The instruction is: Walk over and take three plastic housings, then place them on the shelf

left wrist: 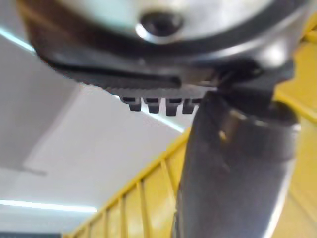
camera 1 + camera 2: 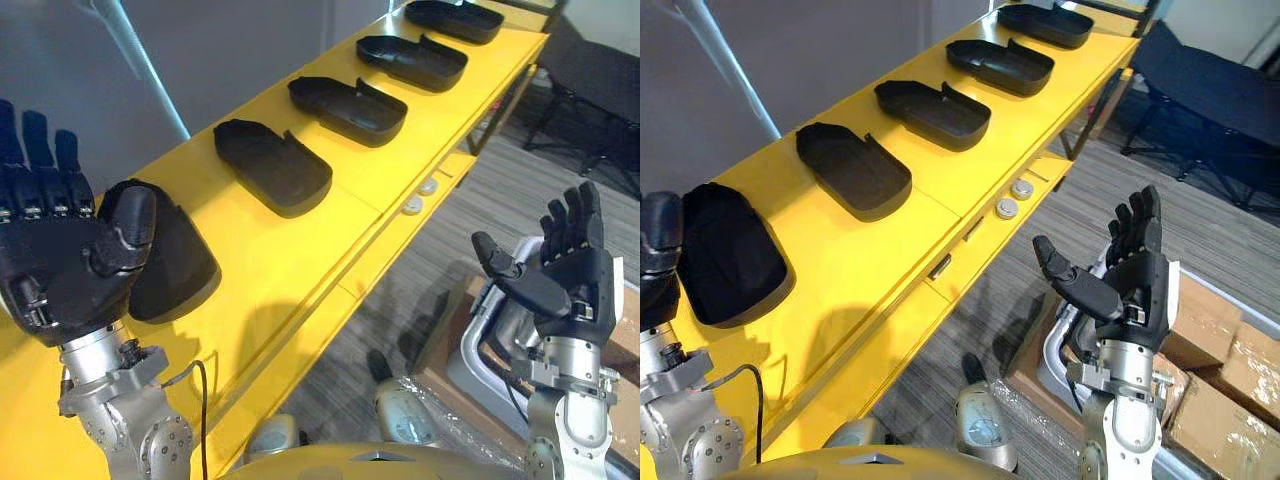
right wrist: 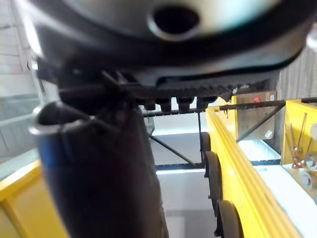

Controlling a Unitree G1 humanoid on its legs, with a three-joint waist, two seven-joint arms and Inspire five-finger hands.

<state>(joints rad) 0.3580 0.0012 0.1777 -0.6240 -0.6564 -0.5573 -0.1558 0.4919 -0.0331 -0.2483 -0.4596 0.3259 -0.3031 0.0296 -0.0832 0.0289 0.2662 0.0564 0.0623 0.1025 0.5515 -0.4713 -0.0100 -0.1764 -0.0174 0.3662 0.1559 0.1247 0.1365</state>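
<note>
Several black plastic housings lie in a row on the yellow shelf (image 2: pixel 300 270). The nearest housing (image 2: pixel 725 260) sits at the shelf's near left, partly behind my left hand (image 2: pixel 60 260). Farther along are a second housing (image 2: pixel 272 165), a third housing (image 2: pixel 348 108) and more toward the far end. My left hand is raised in front of the nearest housing, fingers straight up, thumb out, holding nothing. My right hand (image 2: pixel 565 275) is held up over the floor, off the shelf's right edge, fingers straight, palm empty.
Two round white knobs (image 2: pixel 420 196) sit on the shelf's lower front ledge. Cardboard boxes (image 2: pixel 1225 370) and a grey plastic bin (image 2: pixel 490 340) stand on the carpeted floor at lower right. A dark folding cot (image 2: pixel 1210 90) stands at the far right.
</note>
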